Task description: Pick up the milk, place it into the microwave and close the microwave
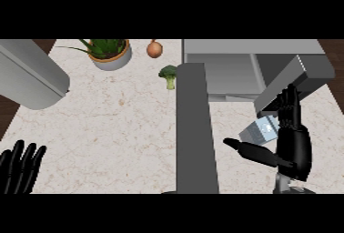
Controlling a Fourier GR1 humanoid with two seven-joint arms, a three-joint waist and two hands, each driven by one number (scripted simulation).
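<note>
marble counter (121, 118), milk (260, 130) on it beside right robot hand (292, 145)

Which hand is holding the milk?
Neither. The right hand, at the picture's right, is open next to the milk beside the microwave. The left hand rests open, holding nothing.

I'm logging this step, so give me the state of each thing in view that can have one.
microwave: open
microwave door: swung out over the counter
milk: on the counter, in front of the microwave, not yet inside
right hand: open, beside the milk
left hand: open, resting at lower left
broccoli: lying on the counter
</note>
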